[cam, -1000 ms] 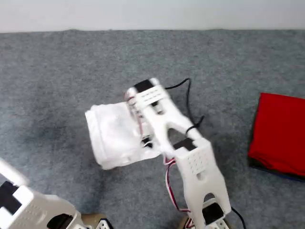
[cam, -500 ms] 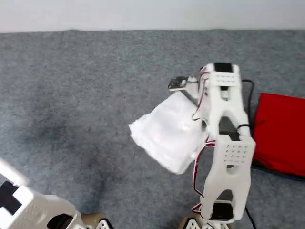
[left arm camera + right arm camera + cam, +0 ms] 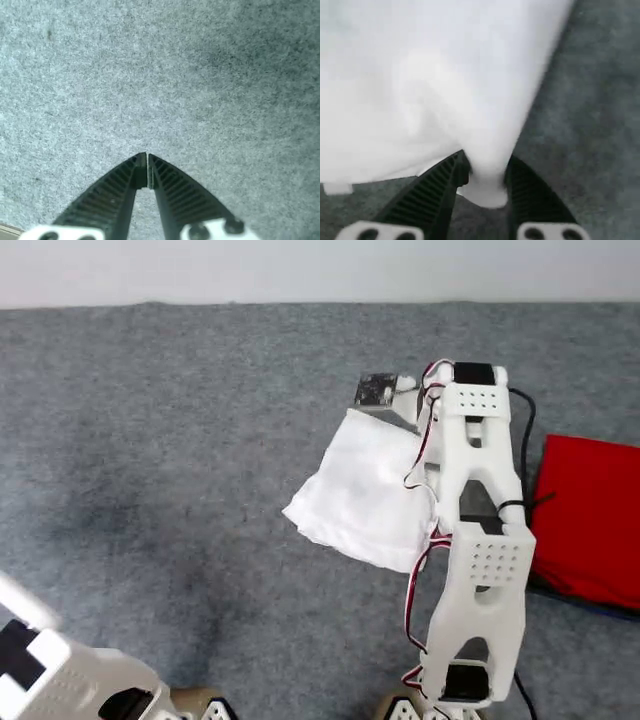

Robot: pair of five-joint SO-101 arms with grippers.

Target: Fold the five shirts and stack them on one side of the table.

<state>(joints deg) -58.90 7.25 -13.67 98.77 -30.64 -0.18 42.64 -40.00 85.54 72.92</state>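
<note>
A folded white shirt lies on the table, its edge between the fingers of my right gripper, which is opening. In the right wrist view the white shirt spreads out from between the black fingers. The right gripper is letting go of a fold of the cloth. A folded red shirt lies on a dark one at the table's right side, just right of the arm. My left gripper hovers shut over bare grey carpet with nothing in it; its white base sits at the lower left.
Grey carpet covers the table up to a pale wall along the far edge. Black and red cables run along the right arm. A dark edge of another garment peeks from under the red shirt.
My right arm has swung from the table's middle toward the right, carrying the white shirt with it. The shirt now lies closer to the red one. The left arm stayed still.
</note>
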